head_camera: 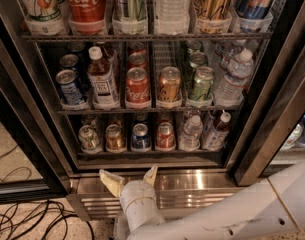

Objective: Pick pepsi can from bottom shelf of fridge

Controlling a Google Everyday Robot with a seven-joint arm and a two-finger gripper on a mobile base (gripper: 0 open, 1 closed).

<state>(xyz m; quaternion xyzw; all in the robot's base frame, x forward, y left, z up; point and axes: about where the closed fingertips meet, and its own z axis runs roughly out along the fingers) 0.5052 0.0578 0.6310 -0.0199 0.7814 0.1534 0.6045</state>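
The fridge [272,109] stands open in front of me, steel frame and dark racks of drinks. On the bottom shelf [147,153] stand several drinks in a row. The pepsi can [140,137], dark blue with a silver top, is third from the left, between a gold-bronze can [114,138] and a red Coca-Cola can [165,136]. My gripper [130,176] is open and empty, fingers pointing up, below the shelf in front of the steel base panel, slightly left of and below the pepsi can. The white arm [232,209] comes in from the lower right.
A water bottle and a brown drink bottle stand right of the red can. A silver can [88,138] is at the shelf's left end. The middle rack [142,109] holds cans and bottles above. Black cables [27,221] lie on the floor at lower left. The steel grille [192,194] runs below the opening.
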